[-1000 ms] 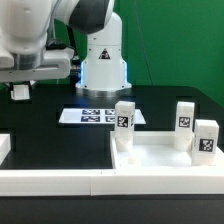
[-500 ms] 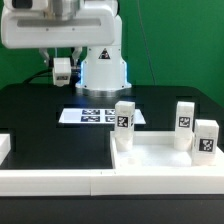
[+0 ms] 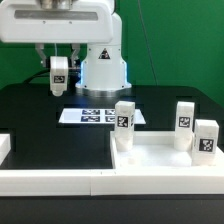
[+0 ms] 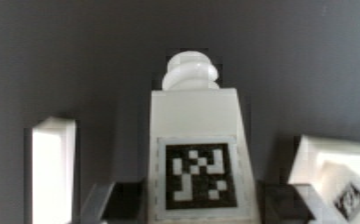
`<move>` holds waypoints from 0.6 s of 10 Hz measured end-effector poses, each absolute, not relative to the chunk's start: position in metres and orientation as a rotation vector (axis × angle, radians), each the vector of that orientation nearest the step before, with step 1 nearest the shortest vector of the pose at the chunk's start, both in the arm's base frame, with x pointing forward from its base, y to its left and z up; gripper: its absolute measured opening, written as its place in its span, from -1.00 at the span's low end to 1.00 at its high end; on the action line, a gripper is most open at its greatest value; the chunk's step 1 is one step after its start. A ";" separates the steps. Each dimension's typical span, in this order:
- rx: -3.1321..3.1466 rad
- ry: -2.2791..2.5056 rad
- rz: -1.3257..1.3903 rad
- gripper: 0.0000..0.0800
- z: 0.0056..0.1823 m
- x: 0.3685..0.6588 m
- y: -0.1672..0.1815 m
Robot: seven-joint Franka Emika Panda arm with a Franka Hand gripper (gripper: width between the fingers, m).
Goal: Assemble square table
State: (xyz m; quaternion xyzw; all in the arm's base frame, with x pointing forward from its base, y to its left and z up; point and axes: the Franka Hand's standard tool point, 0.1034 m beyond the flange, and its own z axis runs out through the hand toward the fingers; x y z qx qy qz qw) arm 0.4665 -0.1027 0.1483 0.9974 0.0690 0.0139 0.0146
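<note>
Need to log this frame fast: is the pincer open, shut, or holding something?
Pincer: shut on a leg, held above the table.

Gripper (image 3: 59,78) w/ leg (image 3: 59,72) — above table (image 3: 50,125) (airborne).

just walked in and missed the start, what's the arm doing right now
The arm's tool is holding one white tagged leg up in the air, above the black table and to the exterior view's left of the marker board. Three more legs stand upright at the exterior view's right: one by the inner corner of the white rail, two further right. A white tabletop is in view.
</note>
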 end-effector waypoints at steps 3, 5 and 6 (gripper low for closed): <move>3.069 0.090 0.340 -0.28 0.179 0.530 -0.059; 3.060 -0.001 0.537 -0.28 0.196 0.563 -0.046; 3.008 0.029 0.635 -0.28 0.195 0.559 -0.053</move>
